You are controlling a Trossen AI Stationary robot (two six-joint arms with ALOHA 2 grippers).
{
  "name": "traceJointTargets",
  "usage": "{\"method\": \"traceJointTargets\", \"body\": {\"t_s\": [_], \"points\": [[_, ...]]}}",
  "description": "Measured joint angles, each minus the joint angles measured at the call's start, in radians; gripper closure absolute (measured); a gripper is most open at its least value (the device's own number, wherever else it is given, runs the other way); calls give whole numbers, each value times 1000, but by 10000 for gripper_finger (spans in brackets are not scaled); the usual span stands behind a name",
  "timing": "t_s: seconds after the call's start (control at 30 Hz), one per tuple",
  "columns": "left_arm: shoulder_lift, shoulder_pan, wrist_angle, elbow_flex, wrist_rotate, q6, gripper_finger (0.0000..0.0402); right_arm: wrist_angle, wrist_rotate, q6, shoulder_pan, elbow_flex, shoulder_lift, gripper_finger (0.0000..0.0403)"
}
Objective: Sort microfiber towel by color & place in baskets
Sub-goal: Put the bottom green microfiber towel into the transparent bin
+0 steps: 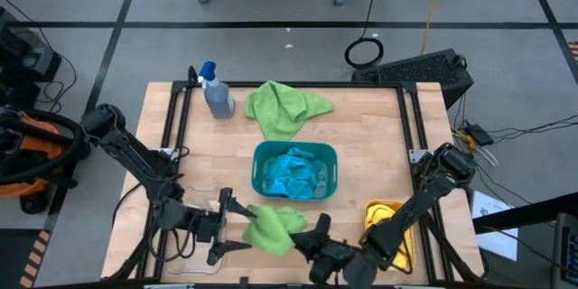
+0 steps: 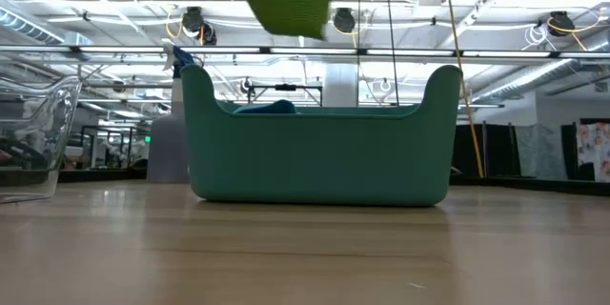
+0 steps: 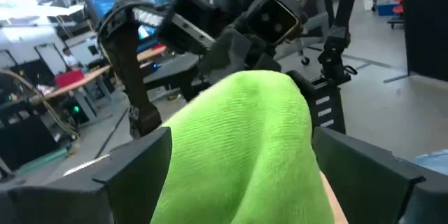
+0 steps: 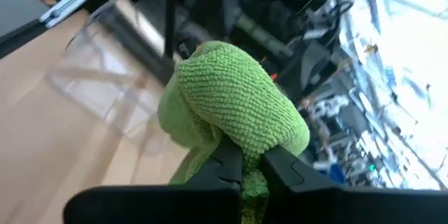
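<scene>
Bright, even light falls from the ceiling strips, so the wooden table (image 1: 361, 135) carries only faint, soft shadows. From table height those lamps glare white behind the teal basket (image 2: 319, 157). Up close, the green towel's weave shows clearly, and the room in the right wrist view smears and washes out

Clear basket (image 2: 33, 143) cut off at the low view's edge, yellow basket (image 1: 390, 231) (partly under right arm)
</scene>
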Motion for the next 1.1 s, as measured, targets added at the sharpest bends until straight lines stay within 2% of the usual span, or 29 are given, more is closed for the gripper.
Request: {"method": "traceJointTargets", "body": {"t_s": [0.23, 0.4, 0.57, 0.67, 0.8, 0.9, 1.0, 1.1], "points": [[27, 5, 59, 0, 0, 63, 47, 155, -52, -146, -48, 0, -2, 397], [28, 5, 130, 1, -84, 84, 47, 184, -49, -117, -73, 0, -2, 397], [28, -6, 144, 1, -84, 101, 47, 206, -52, -61, -90, 0, -2, 397], [17, -53, 153, 1, -85, 179, 47, 187, -60, -56, -91, 0, -2, 397], [-11, -128, 143, 1, -87, 266, 47, 166, -137, -50, -87, 0, -2, 397], [-12, -164, 140, 1, -145, 306, 47, 178, -196, -51, -85, 0, -2, 397], [-13, -163, 121, 1, -221, 319, 47, 204, -214, -57, -85, 0, -2, 397], [-4, -138, 91, 1, -217, 309, 47, 226, -249, -58, -94, 0, -2, 397]]}}
